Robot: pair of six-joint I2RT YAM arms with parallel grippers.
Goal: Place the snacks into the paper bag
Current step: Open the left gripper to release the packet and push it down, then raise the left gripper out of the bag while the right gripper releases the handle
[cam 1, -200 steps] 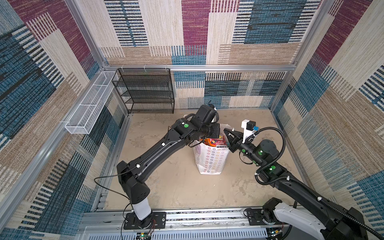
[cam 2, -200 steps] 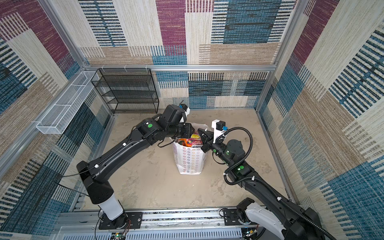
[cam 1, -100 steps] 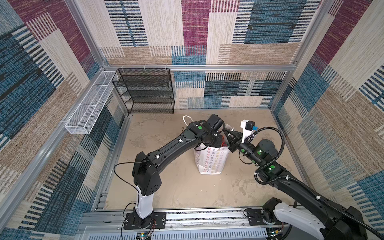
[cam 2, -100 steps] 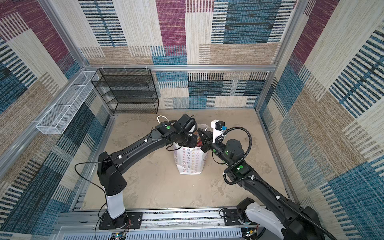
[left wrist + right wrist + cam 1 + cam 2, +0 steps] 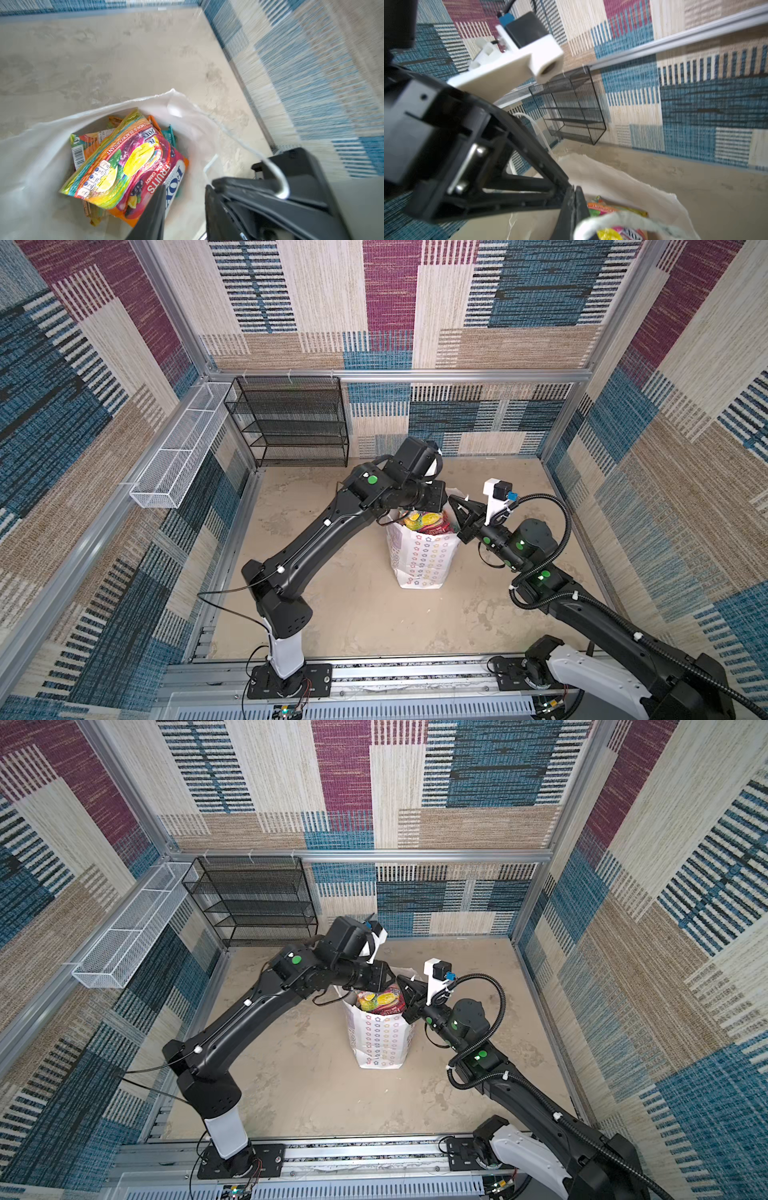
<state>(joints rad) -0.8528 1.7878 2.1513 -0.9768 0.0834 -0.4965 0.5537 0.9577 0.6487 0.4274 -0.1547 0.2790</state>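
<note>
A: Where do the snacks (image 5: 419, 519) sit?
B: All that show are inside the paper bag (image 5: 422, 568), which stands upright near the middle of the surface (image 5: 353, 622). A pink-yellow pouch (image 5: 116, 166) lies tilted on top, over an orange pouch (image 5: 178, 172). In both top views no pouch shows outside the bag
A: And the 2 pincers?
B: The left pincer (image 5: 185, 197) hangs over the bag's mouth, jaws part way apart, nothing between them. The right pincer (image 5: 572, 199) has its jaws pressed together at the rim on its own side. The cord handle (image 5: 616, 218) loops just beside its tip, but whether paper or cord is pinched cannot be told
A: So what is the step?
B: Most likely the release over the bag and the lift clear. The left arm should rise straight up, because a sideways pull could snag a handle or drag the thin paper wall and tip the bag. The right pincer ought to steady the rim until the left one is out. The pile seems to lie below the rim, so a light nudge should not slide the glossy top pouch over the edge
</note>
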